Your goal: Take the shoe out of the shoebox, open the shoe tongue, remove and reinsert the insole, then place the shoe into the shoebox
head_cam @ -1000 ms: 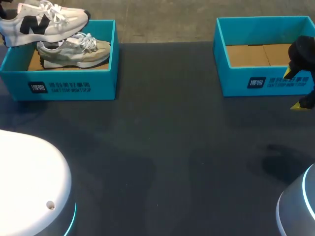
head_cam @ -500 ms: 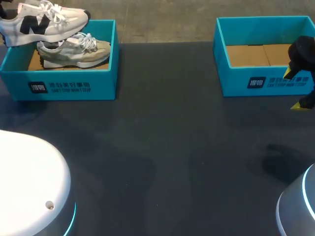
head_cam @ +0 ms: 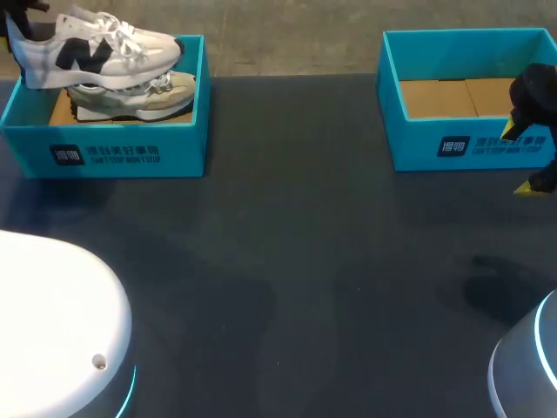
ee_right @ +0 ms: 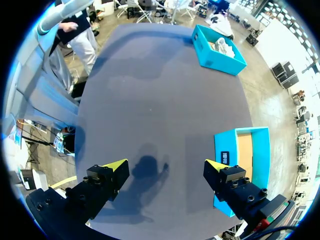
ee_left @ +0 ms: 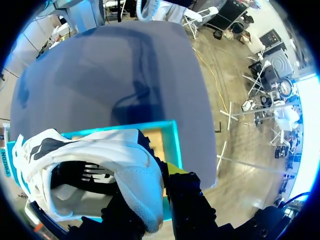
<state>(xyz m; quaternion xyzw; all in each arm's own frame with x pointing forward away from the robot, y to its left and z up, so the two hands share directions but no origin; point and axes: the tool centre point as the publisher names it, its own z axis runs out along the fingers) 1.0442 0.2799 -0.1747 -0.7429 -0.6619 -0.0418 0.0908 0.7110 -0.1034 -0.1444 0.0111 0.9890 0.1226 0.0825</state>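
A white shoe (head_cam: 96,52) with black side marks hangs above the left teal shoebox (head_cam: 130,152). My left gripper (ee_left: 157,200) is shut on its heel collar, one finger inside the shoe (ee_left: 100,165) and one outside. Under it, a second, beige shoe (head_cam: 144,97) lies in the box on the cardboard floor. In the head view only a dark bit of the left gripper (head_cam: 19,13) shows at the far left corner. My right gripper (head_cam: 518,158) stands open by the front right of the right shoebox (head_cam: 470,144), nothing between its fingers (ee_right: 116,166).
The right shoebox (ee_right: 242,150) holds only its bare cardboard floor. The dark table (head_cam: 305,261) stretches between the two boxes. Both arm bases sit at the near corners, the left (head_cam: 52,331) and the right (head_cam: 526,366).
The left gripper has carried the white shoe to the right, over the box and the beige shoe. The right arm has not moved.
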